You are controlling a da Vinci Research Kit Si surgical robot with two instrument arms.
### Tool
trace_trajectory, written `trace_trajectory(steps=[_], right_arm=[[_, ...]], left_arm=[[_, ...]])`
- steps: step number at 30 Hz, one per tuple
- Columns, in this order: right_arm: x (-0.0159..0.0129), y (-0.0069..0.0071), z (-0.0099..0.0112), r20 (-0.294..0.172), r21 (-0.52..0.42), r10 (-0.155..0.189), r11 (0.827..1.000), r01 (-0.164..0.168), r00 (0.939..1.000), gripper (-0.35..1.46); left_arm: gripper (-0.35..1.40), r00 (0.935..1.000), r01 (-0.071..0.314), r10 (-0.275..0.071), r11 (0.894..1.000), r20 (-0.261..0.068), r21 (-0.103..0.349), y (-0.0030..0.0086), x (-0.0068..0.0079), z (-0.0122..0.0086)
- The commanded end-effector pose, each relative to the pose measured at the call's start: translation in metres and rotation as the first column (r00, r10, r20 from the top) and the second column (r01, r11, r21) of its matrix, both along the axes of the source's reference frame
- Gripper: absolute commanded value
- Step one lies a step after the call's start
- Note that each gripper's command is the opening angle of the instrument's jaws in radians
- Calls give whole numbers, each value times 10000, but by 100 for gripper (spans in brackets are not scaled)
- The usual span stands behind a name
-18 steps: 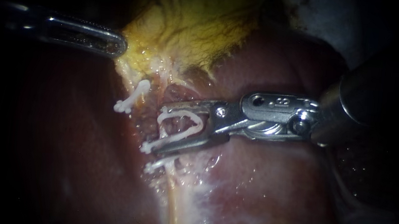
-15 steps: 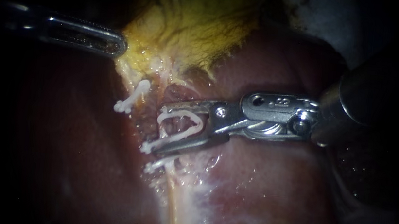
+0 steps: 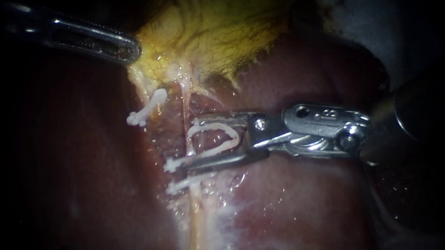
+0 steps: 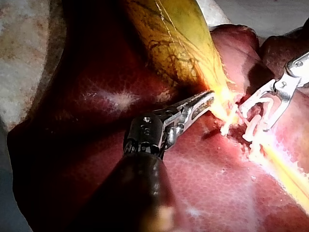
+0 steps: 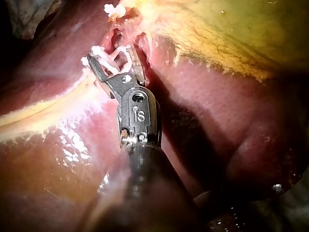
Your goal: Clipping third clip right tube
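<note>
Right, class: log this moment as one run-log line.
right tool: jaws hold open clip at tube, not yet closed | closed clip: just below those jaws | left tool: tip at gallbladder edge

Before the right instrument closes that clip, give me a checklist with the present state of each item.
1. Clip seated in the right instrument, legs spread: ok.
2. Tube fully between the clip's legs: cannot tell; it runs right at the clip's mouth.
3. Gap to the placed clip just below: ok, tissue shows between them.
4. Left instrument holding the gallbladder taut: cannot tell; its tip lies at the yellow edge.
5. Clip tips in plain sight in the endoscope view: ok.
</note>
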State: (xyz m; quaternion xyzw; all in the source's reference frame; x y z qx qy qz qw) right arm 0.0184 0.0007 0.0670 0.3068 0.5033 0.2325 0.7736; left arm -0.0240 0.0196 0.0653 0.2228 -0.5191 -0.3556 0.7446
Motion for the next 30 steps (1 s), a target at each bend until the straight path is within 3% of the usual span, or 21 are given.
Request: trace_trajectory(steps=[1, 16, 22, 25, 30], right_arm=[[-1, 0, 1, 25, 38, 33, 10000, -33, 10000, 51], [-10, 5, 37, 2, 1135, 314, 9930, -312, 9995, 51], [-1, 6, 42, -877, 2153, 152, 9765, 41, 9960, 51], [10, 7, 44, -1187, 2432, 226, 9699, 70, 9927, 51], [27, 8, 46, -1792, 2833, 398, 9589, 128, 9830, 51]], left_arm=[[-35, 10000, -6, 6, 10000, 8, 3, 0, 0, 0], [-35, 10000, -6, 6, 10000, 7, 0, 0, 0, 0], [-35, 10000, -5, 5, 10000, 4, -10, 0, 0, 2], [-35, 10000, -6, 6, 10000, 5, -11, 0, 0, 3], [-35, 10000, -4, 4, 10000, 4, -11, 0, 0, 3]])
